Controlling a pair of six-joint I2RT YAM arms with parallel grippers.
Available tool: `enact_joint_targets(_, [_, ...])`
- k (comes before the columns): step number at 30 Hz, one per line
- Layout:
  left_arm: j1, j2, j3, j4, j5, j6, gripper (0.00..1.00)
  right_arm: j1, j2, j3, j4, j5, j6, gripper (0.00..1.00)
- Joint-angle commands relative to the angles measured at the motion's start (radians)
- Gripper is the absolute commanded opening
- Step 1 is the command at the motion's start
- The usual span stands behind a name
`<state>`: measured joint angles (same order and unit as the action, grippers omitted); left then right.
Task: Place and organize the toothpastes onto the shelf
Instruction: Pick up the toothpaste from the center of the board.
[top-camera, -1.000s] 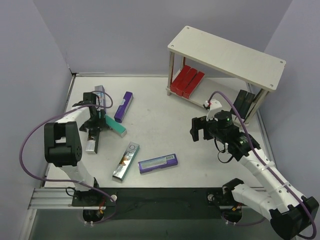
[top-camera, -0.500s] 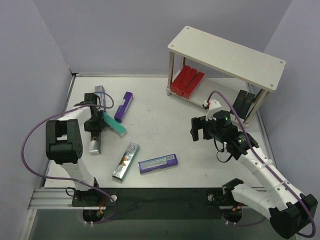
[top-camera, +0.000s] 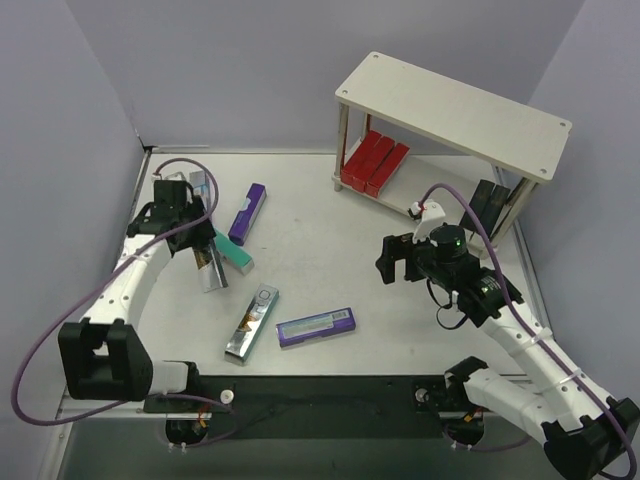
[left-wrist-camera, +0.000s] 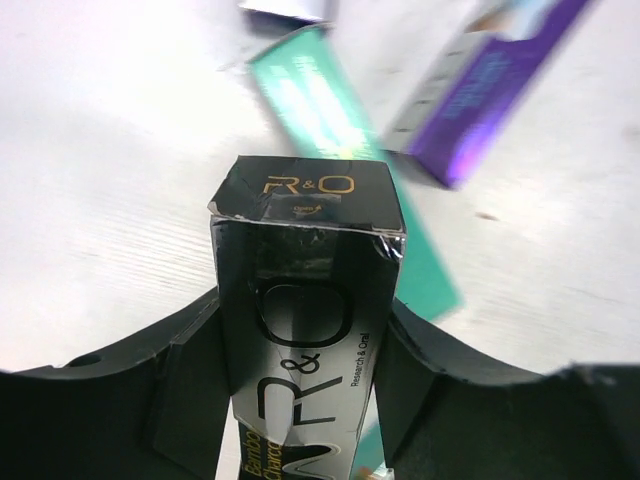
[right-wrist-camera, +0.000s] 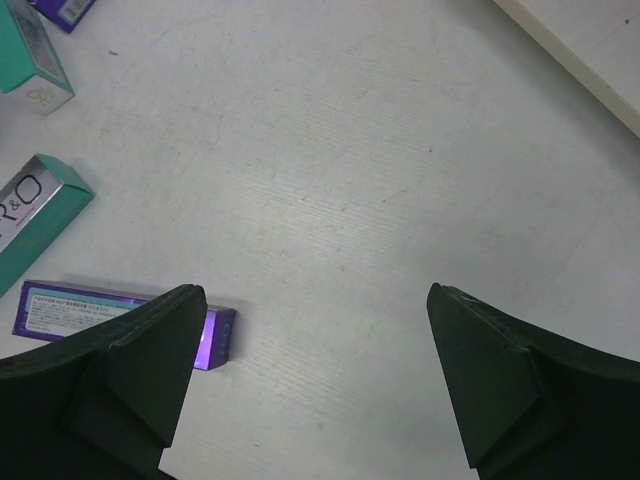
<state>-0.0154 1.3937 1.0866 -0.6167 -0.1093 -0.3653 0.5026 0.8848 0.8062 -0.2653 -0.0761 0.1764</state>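
My left gripper is shut on a black and silver toothpaste carton at the table's left. In the left wrist view this carton stands between both fingers, off the table. Below it lie a teal carton and a purple one. My right gripper hangs open and holds nothing at the table's right, in front of the shelf. Red cartons and black ones sit on the shelf's lower board. Another purple carton and a silver-teal one lie near the front.
A silver carton lies at the far left, near the wall. The right wrist view shows bare table between the open fingers, the purple carton at left, and a pale board edge at top right.
My left gripper has shut on the black and silver carton and raised it, shifting toward the far left. The right arm has hardly moved.
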Motion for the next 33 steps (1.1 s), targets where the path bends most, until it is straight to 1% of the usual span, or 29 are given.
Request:
enact_joint_targets(1, [-0.150,-0.128,-0.001,0.075,0.051,-0.260,0.61,0.030,-0.015,-0.006,0.089,-0.043,0.064,1.00])
enact_joint_targets(2, [-0.178,-0.140,-0.013,0.099,0.065,-0.294,0.61,0.036,-0.017,-0.004,0.103,-0.050,0.075,1.00])
enact_joint_targets(3, [-0.202,-0.159,-0.019,0.124,0.066,-0.369,0.60,0.043,-0.017,-0.002,0.113,-0.057,0.084,1.00])
enact_joint_targets(4, [-0.249,-0.168,-0.033,0.188,0.072,-0.403,0.61,0.057,-0.018,-0.002,0.139,-0.070,0.104,1.00])
enact_joint_targets(5, [-0.270,-0.173,-0.051,0.225,0.089,-0.435,0.61,0.065,-0.020,-0.002,0.152,-0.076,0.115,1.00])
enact_joint_targets(6, [-0.288,-0.180,-0.059,0.251,0.088,-0.504,0.61,0.073,-0.021,-0.002,0.164,-0.080,0.129,1.00])
enact_joint_targets(7, [-0.313,-0.182,-0.068,0.315,0.088,-0.538,0.61,0.092,-0.023,-0.002,0.190,-0.085,0.139,1.00])
enact_joint_targets(8, [-0.352,-0.182,-0.083,0.355,0.092,-0.588,0.61,0.103,-0.024,-0.002,0.204,-0.085,0.155,1.00])
enact_joint_targets(9, [-0.375,-0.176,-0.086,0.417,0.091,-0.613,0.61,0.114,-0.029,-0.005,0.215,-0.082,0.162,1.00])
enact_joint_targets(11, [-0.440,-0.162,-0.090,0.477,0.086,-0.674,0.61,0.151,-0.023,-0.009,0.242,-0.065,0.179,1.00])
enact_joint_targets(12, [-0.460,-0.142,-0.090,0.538,0.089,-0.693,0.61,0.165,-0.021,-0.013,0.250,-0.056,0.182,1.00])
enact_joint_targets(14, [-0.498,-0.118,-0.088,0.593,0.092,-0.751,0.61,0.198,-0.009,-0.013,0.258,-0.036,0.189,1.00])
enact_joint_targets(15, [-0.524,-0.093,-0.090,0.664,0.105,-0.770,0.61,0.208,-0.004,-0.016,0.285,-0.031,0.190,1.00])
enact_joint_targets(17, [-0.549,-0.070,-0.086,0.711,0.109,-0.814,0.61,0.226,0.008,-0.016,0.291,-0.008,0.192,1.00])
enact_joint_targets(18, [-0.575,-0.049,-0.083,0.753,0.109,-0.820,0.61,0.243,0.014,-0.022,0.299,-0.002,0.193,1.00])
enact_joint_targets(21, [-0.618,-0.004,-0.059,0.793,0.109,-0.842,0.61,0.258,0.035,-0.030,0.298,0.041,0.196,0.99])
enact_joint_targets(22, [-0.626,0.005,-0.053,0.810,0.140,-0.850,0.61,0.258,0.039,-0.042,0.299,0.050,0.196,0.99])
enact_joint_targets(24, [-0.641,0.030,-0.050,0.839,0.149,-0.868,0.61,0.260,0.045,-0.055,0.308,0.073,0.187,0.99])
enact_joint_targets(25, [-0.649,0.037,-0.045,0.842,0.154,-0.871,0.61,0.260,0.046,-0.062,0.310,0.073,0.167,0.99])
enact_joint_targets(28, [-0.659,0.057,-0.034,0.856,0.186,-0.879,0.59,0.255,0.045,-0.067,0.293,0.146,0.103,0.98])
enact_joint_targets(32, [-0.663,0.067,-0.024,0.862,0.210,-0.864,0.56,0.223,0.022,-0.072,0.270,0.131,0.006,0.98])
enact_joint_targets(33, [-0.663,0.067,-0.024,0.865,0.221,-0.862,0.55,0.209,0.020,-0.073,0.237,0.119,-0.005,0.98])
